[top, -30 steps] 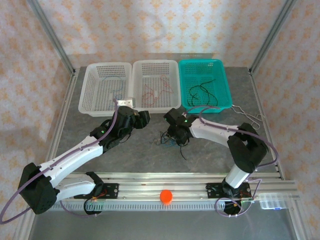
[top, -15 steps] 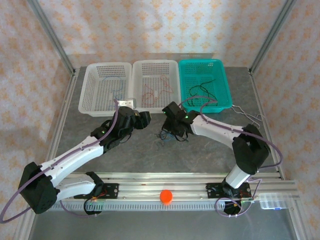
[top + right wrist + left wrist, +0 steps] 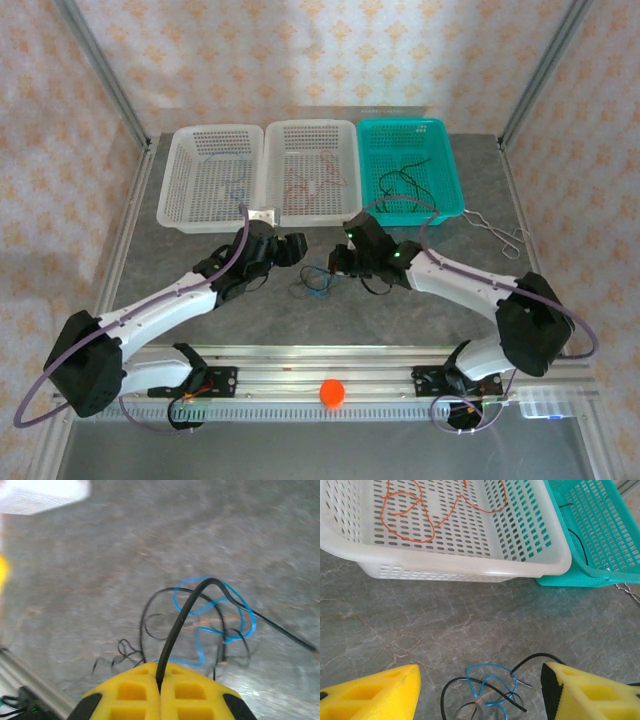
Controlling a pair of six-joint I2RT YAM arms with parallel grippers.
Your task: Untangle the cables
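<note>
Loose cables (image 3: pixel 318 283) sit in one tangle on the grey table (image 3: pixel 300 320), in front of the baskets and between the two grippers. Tangle contents: one blue cable (image 3: pixel 216 611) in loops, plus thin black strands, count unclear. Right gripper (image 3: pixel 160 679): jaws together, clamped on one black cable (image 3: pixel 182 625) that arcs up out of the yellow fingers (image 3: pixel 125 692) and over the blue loops, its free end lying out on the table. Left gripper (image 3: pixel 480 674): jaws apart, nothing held; the blue loop shows between its two fingers in the wrist view, and I can't tell if they touch it. Three baskets stand in a row at the far side, touching side by side. The left white basket (image 3: pixel 185 180) has one faint bluish cable (image 3: pixel 236 188). The middle white basket (image 3: pixel 470 567) has red cable (image 3: pixel 415 515), one piece or two, can't tell. The teal basket (image 3: pixel 432 150) has black cables (image 3: pixel 405 185). One whitish cable lies on the table just right of the teal basket. One orange ball (image 3: pixel 332 392) sits on the front rail between the two arm bases.
</note>
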